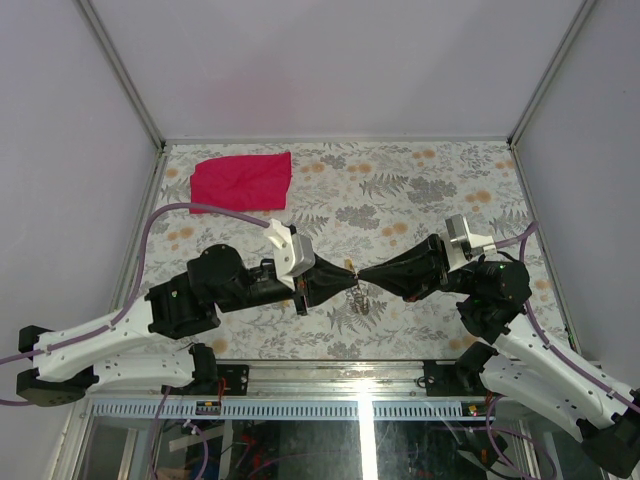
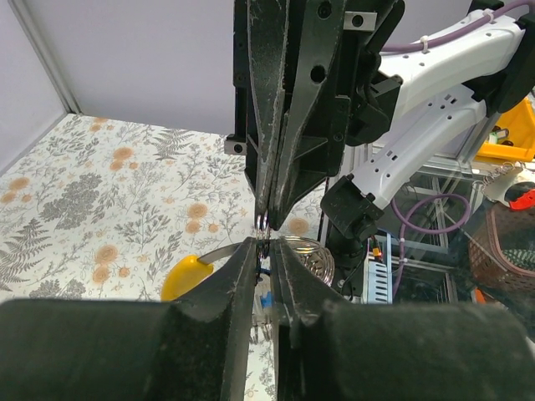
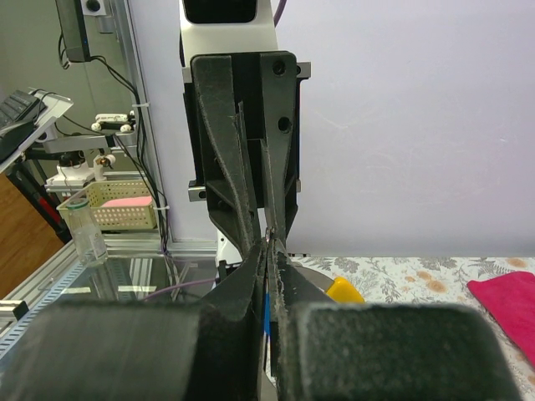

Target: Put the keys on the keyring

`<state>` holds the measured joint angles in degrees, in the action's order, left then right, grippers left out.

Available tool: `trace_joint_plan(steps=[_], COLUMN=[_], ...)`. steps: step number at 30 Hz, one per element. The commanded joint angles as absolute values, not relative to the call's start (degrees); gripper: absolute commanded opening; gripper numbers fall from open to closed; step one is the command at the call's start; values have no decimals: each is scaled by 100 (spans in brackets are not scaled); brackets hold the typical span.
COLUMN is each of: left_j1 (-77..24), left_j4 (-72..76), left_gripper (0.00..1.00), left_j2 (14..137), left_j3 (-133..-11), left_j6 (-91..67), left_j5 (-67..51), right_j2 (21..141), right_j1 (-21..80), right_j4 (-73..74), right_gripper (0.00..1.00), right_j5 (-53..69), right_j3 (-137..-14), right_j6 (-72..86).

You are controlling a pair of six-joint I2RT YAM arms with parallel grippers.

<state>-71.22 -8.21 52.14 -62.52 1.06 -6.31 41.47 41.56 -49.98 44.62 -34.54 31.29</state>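
Thin silvery keyring [image 1: 361, 298] with dangling link chain, yellow plastic-headed key [image 2: 185, 276] beside, right hand [image 2: 264, 219] pinching the ring, left hand [image 2: 263, 245] narrowed, grip unclear

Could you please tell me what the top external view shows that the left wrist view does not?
Only the top external view shows the red cloth at the far left of the floral table. Both views show a yellow key head beside the left gripper. Both show the left gripper meeting the right gripper tip to tip, both closed, above that table.
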Motion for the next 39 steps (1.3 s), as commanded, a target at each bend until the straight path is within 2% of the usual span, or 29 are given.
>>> trace_joint_plan(steps=[1, 6, 11, 14, 20, 23, 25, 32, 39], left_j1=[-7147, -7145, -7142, -7146, -7145, -7145, -7143, -7145, -7145], left_j4=[-394, -387, -589, -1066, -2600, -3583, -4091, -5331, -6338], left_gripper=[11, 1, 0, 0, 0, 0, 0, 0, 0], left_j2=[5144, 5138, 5172, 5247, 5575, 5897, 6143, 6840, 7493], left_j3=[-6183, -6208, -6355, -6613, -7390, -7865, -8156, -8873, -9485], left_j6=[31, 14, 45, 164, 538, 733, 856, 1107, 1263], left_j5=[-705, -707, -730, -700, -388, -267, -319, -472, 11], right_j2=[4087, 4098, 4039, 3915, 3646, 3544, 3487, 3189, 3121], right_j1=[4140, 4140, 4138, 4140, 4140, 4139, 4140, 4140, 4140], right_j4=[-5379, -5381, -5202, -4606, -1853, -1044, -728, -361, -584], right_gripper=[0, 0, 1, 11, 35, 47, 50, 51, 46], right_j5=[4412, 4420, 4383, 4333, 3603, 3383, 3286, 3104, 3749], right_j3=[-3744, -3716, -3682, -3763, -4351, -4486, -4496, -4304, -3923], right_j6=[3115, 3130, 3016, 2684, 1475, 1175, 1047, 641, 109])
